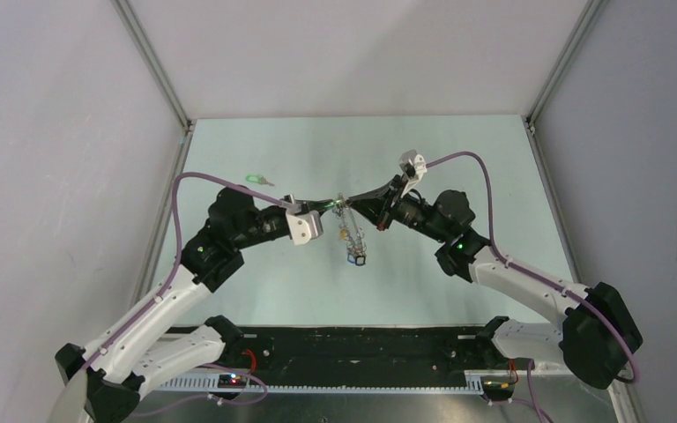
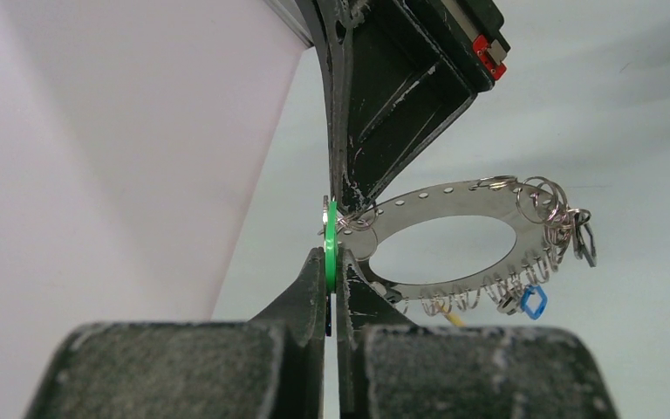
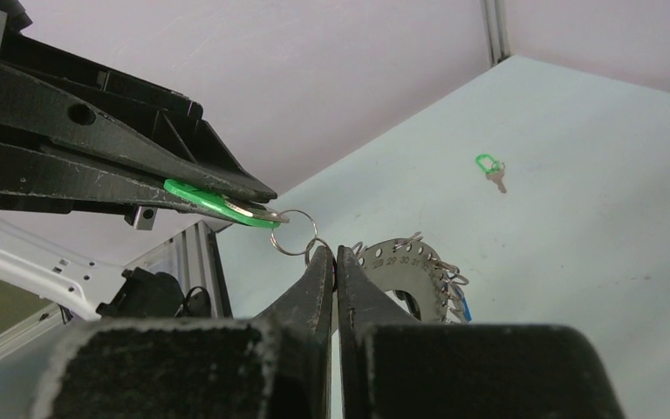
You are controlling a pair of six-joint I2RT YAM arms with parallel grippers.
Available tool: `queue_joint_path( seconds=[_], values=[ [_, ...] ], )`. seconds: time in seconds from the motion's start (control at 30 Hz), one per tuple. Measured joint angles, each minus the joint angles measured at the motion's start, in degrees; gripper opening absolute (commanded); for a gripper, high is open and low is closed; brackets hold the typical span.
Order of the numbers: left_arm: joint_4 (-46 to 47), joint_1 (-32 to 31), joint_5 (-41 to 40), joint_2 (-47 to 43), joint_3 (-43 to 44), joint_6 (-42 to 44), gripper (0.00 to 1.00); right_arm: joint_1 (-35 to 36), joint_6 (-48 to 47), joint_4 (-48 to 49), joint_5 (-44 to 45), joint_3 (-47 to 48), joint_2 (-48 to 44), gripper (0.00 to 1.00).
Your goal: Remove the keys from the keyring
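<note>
A green key point(image 3: 214, 203) is clamped in the left fingers point(image 2: 301, 297) and the keyring point(image 2: 440, 199) pinched by the right fingers point(image 3: 314, 279), above the desk point(image 1: 458, 159). The right fingers are about to open and let go of the keyring.

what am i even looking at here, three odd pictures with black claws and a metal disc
Two robot arms stand at a table. One picture looks down from above. The other two come from a small camera on each arm's wrist. The left gripper is shut on a green key. The right gripper pinches the edge of the keyring, a flat metal disc with a hole, held up above the table. More small keys hang from it, including a blue key. A second green key lies loose on the table.
</note>
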Motion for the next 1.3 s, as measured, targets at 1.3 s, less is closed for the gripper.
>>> queue_joint_path(
  seconds=[1.3],
  values=[
    [2.05,0.00,5.20,-0.74,0.00,0.24,0.00,-2.93,-18.32,4.79,-14.86,-2.25,-3.80,0.36]
  ],
)
